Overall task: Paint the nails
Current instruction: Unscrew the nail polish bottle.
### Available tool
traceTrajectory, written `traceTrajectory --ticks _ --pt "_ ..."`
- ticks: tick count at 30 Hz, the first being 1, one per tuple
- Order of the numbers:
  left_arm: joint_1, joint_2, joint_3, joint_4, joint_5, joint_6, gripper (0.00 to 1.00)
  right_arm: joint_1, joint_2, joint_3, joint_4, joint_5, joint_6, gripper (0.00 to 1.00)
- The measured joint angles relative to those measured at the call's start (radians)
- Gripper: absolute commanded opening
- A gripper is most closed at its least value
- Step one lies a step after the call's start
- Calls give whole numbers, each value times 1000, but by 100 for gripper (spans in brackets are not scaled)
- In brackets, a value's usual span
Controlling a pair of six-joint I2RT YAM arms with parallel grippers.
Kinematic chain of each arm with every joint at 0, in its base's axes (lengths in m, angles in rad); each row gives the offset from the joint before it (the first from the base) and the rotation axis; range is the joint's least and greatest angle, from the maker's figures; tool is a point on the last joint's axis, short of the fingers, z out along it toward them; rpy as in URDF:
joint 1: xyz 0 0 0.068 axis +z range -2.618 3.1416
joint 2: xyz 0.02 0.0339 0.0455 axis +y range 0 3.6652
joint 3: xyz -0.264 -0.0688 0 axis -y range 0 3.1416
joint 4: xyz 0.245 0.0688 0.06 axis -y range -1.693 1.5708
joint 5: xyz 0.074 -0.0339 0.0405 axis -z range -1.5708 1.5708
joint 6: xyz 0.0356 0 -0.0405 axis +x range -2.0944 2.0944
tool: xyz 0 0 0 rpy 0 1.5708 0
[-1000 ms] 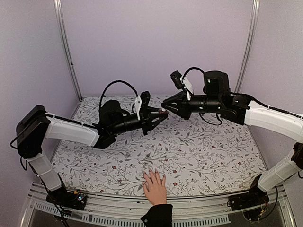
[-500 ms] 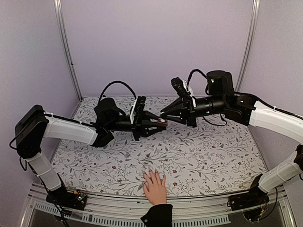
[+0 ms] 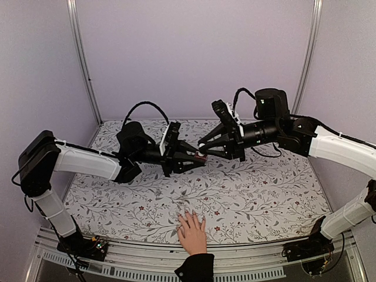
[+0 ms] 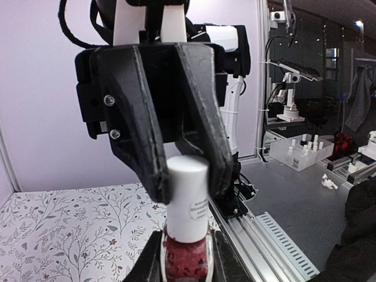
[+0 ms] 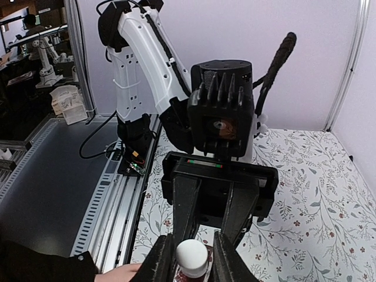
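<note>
At nearside | nails (image 3: pixel 188 212) well apart from left claw (image 3: pixel 197 158) (holding bottle (image 4: pixel 187 205))

Even, bright diffuse light, soft shadows, overhead view bowed at edges.

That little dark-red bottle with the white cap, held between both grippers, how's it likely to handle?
The small dark-red bottle is probably rigid and light: the left gripper holds it in mid-air. Its white cylindrical cap looks smooth, so the right gripper may slip on it. Being round, it would likely roll if dropped.
</note>
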Motion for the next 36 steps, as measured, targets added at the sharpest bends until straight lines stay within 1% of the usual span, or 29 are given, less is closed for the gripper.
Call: traceTrajectory --ticks 1,2,5,11,15,16,17,22,27,32,34,36 --pt "0 0 0 0 -3 1 0 1 0 0 0 2 2 43" --pt "1 0 0 0 -3 2 0 2 1 0 1 4 -3 48" --pt "3 0 0 -1 -28 8 0 5 4 1 1 16 2 61" --pt "4 -4 -15 -5 -153 28 0 6 3 1 40 56 24 72" --pt "3 -15 -28 -4 -262 39 0 6 3 -3 78 127 64 80" --pt "3 -16 -31 -3 -291 42 0 6 3 -6 88 146 72 91" --pt "3 -16 -33 -3 -320 43 0 5 2 -12 101 171 87 98" --pt "2 -16 -42 -5 -458 60 0 -6 2 -31 135 257 137 99" --pt "-10 -16 -43 -5 -598 92 0 -18 7 -30 138 392 195 99" --pt "-49 -15 -43 -6 -724 143 0 -30 48 -25 138 491 270 93" --pt "-68 -13 -43 -6 -768 159 0 -30 61 -25 137 501 286 90" --pt "-82 -7 -43 -6 -808 171 0 -30 71 -25 137 505 303 86"
